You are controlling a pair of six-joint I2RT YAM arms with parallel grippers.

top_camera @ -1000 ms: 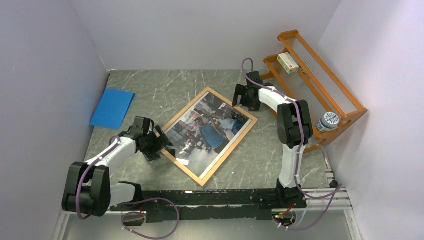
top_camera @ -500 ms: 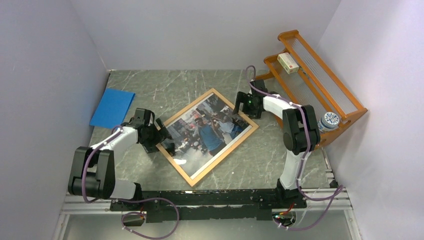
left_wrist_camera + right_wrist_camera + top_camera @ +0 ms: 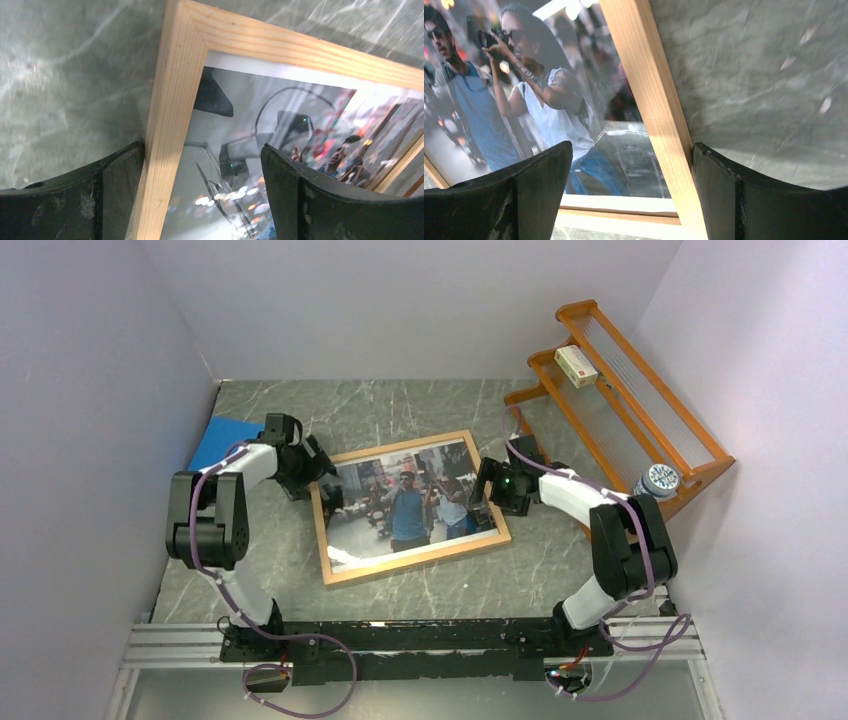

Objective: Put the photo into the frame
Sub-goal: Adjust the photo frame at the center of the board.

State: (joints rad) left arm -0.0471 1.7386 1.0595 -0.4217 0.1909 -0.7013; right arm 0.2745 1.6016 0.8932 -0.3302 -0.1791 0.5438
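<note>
From above, the frame (image 3: 418, 558) lay flat near the middle of the counter (image 3: 400, 405), its long sides slightly tilted. The photo (image 3: 405, 505) sat inside the border, picture side up, with the man in the blue shirt near its centre. The left gripper (image 3: 318, 468) was at the frame's 10 o'clock corner and the right gripper (image 3: 490, 490) at its 3 o'clock edge. A blue sheet (image 3: 213, 440) lay at the counter's 10 o'clock, partly behind the left arm. A wooden rack (image 3: 640, 410) stood at 2 o'clock, holding a small box (image 3: 577, 365) and a blue-and-white jar (image 3: 657, 481).

In the left wrist view, the jaws stood spread wide across the frame's side border, just below its corner. One finger was against the border's outer edge and the other was over the photo.

In the right wrist view, the jaws were likewise spread wide, straddling the border. One finger was over the photo and the other over bare counter, just beside the wood.
</note>
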